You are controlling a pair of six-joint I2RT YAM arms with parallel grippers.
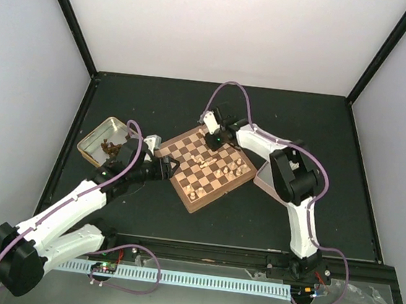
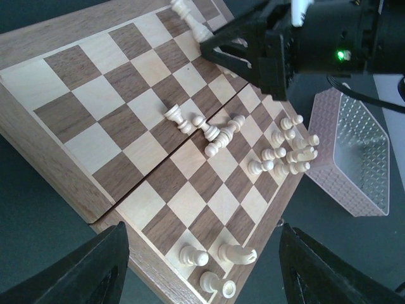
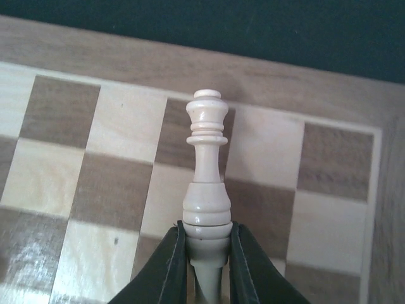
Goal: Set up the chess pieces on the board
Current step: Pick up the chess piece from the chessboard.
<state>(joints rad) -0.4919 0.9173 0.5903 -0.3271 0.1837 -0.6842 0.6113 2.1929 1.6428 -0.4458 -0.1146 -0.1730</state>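
Cream turned-wood piece (image 3: 207,158), R pincer (image 3: 204,246) pinching base

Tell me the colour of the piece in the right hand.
Cream, pale wood: the tall turned chess piece shows best in right wrist view.

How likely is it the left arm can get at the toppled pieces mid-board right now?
Probably yes. The left gripper hangs open at the board's edge, with bare squares between it and the toppled pieces; the right gripper sits at the far edge.

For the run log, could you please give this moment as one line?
right gripper shut on chess piece over board | left gripper open beside board
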